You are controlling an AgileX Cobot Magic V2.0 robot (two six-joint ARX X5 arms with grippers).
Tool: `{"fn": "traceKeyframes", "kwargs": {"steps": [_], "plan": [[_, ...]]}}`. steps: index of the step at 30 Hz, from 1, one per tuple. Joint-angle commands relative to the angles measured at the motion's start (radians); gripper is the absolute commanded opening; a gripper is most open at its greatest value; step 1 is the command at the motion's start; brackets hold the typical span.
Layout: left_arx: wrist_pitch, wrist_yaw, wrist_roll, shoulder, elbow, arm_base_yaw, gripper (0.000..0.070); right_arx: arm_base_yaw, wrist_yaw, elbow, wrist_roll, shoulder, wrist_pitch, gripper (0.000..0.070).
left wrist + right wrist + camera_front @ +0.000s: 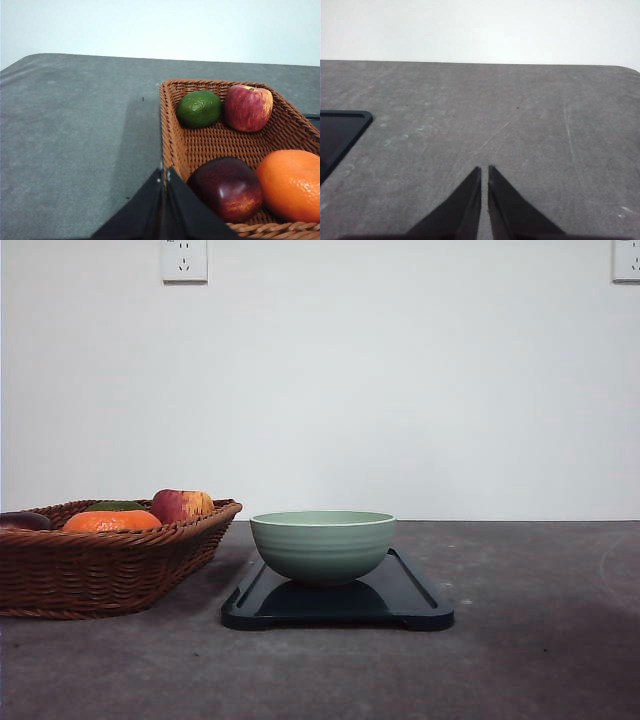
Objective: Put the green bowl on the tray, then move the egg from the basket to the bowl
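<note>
**Bowl seated on tray; egg transfer pending**

Both grippers are sitting with their fingers pressed together and pinching nothing; the left gripper is hanging just outside the basket's near corner, and the right gripper is hovering over bare bench, well apart from the tray corner showing in its wrist view. The green bowl is standing upright on the tray, toward the tray's far edge, so the first step is, by judgement, already complete. The basket is resting just beside the tray's left edge, with a wide stretch of bare bench to its left. In the left wrist view the basket is holding a green lime and a red apple at its far wall, with a dark red fruit and an orange at its near wall; no egg is discernible among them, and part of the basket floor is lying outside the views. The step in hand is therefore, by judgement, the egg transfer; the next move is calling for the left gripper to spread its fingers, locate the egg inside the basket, and close gently on it. No brand, label or legible writing is appearing; two unmarked wall sockets are sitting high on the wall.
</note>
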Motion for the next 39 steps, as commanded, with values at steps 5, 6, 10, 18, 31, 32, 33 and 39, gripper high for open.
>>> {"fn": "traceKeyframes", "kwargs": {"steps": [5,6,10,18,31,32,33,39], "plan": [[0.012,0.001,-0.001,0.0,-0.019,0.002,0.0,0.002,0.0,-0.004,0.011,0.0,0.011,0.0016],[0.012,0.001,-0.001,0.0,-0.019,0.002,0.0,0.002,0.0,-0.004,0.011,0.0,0.011,0.0016],[0.012,0.001,-0.001,0.0,-0.019,0.002,0.0,0.002,0.0,-0.004,0.011,0.0,0.011,0.0016],[0.012,0.001,-0.001,0.0,-0.019,0.002,0.0,0.002,0.0,-0.004,0.011,0.0,0.011,0.0016],[0.012,0.001,-0.001,0.0,-0.019,0.002,0.0,0.002,0.0,-0.004,0.011,0.0,0.011,0.0016],[0.012,0.001,-0.001,0.0,-0.019,0.002,0.0,0.002,0.0,-0.004,0.011,0.0,0.011,0.0016],[0.012,0.001,-0.001,0.0,-0.019,0.002,0.0,0.002,0.0,-0.004,0.011,0.0,0.011,0.0016],[0.012,0.001,-0.001,0.0,-0.019,0.002,0.0,0.002,0.0,-0.004,0.011,0.0,0.011,0.0016]]}}
